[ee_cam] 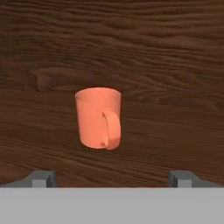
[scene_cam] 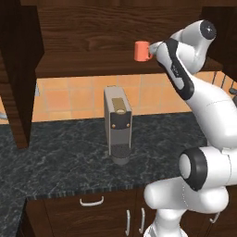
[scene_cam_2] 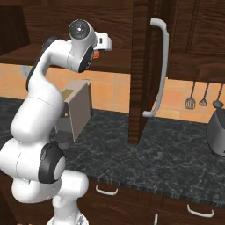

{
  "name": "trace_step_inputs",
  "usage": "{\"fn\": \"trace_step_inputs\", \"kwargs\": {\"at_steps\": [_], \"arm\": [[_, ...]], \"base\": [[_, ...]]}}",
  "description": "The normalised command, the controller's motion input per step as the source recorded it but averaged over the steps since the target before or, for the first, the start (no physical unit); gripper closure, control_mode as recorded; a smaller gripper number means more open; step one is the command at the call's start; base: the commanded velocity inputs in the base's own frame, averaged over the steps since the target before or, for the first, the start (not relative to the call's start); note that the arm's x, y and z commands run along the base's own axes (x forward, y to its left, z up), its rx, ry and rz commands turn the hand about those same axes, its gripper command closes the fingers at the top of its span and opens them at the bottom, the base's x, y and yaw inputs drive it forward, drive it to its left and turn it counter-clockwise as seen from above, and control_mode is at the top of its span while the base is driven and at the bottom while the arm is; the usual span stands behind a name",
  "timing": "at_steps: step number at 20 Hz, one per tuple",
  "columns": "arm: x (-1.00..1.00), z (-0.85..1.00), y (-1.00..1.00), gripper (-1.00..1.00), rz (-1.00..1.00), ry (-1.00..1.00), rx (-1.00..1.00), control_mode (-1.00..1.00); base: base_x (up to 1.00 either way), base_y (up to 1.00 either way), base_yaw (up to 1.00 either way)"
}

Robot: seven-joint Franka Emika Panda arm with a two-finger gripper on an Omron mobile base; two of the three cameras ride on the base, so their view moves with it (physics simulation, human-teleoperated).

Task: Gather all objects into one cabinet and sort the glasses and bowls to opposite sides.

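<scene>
Hand view: the gripper is seen spread wide with nothing between its two fingertips, which rise at either side of the bottom edge. Straight ahead of it, centred between the tips but a little beyond them and untouched, the salmon-orange mug stands upright on the dark brown wooden shelf, its handle turned toward the camera. Behind the mug, the wood-grain back panel of the cabinet is seen. In the left base view the mug is seen just beside the hand, on the open shelf. Below the gripper, a grey coffee machine is set on the dark marbled counter; no writing can be read on it. In the right base view, further off to the gripper's right, a long pale door handle, hanging utensils and a grey pot are seen.
</scene>
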Motion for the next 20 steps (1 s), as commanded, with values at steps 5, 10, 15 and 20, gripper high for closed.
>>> {"fn": "trace_step_inputs", "kwargs": {"at_steps": [5, 10, 15, 20], "arm": [[0.47, 0.01, 0.00, -1.00, 0.00, 0.00, 0.00, -1.00], [0.46, 0.00, 0.00, -1.00, 0.00, 0.00, 0.00, -1.00], [0.28, 0.00, 0.00, -1.00, 0.00, 0.03, 0.00, -1.00], [0.34, -0.01, 0.00, -1.00, 0.00, 0.06, 0.00, -1.00]], "base": [[0.00, 0.00, 0.00], [0.00, 0.00, 0.00], [0.00, 0.00, 0.00], [0.00, 0.00, 0.00]]}}
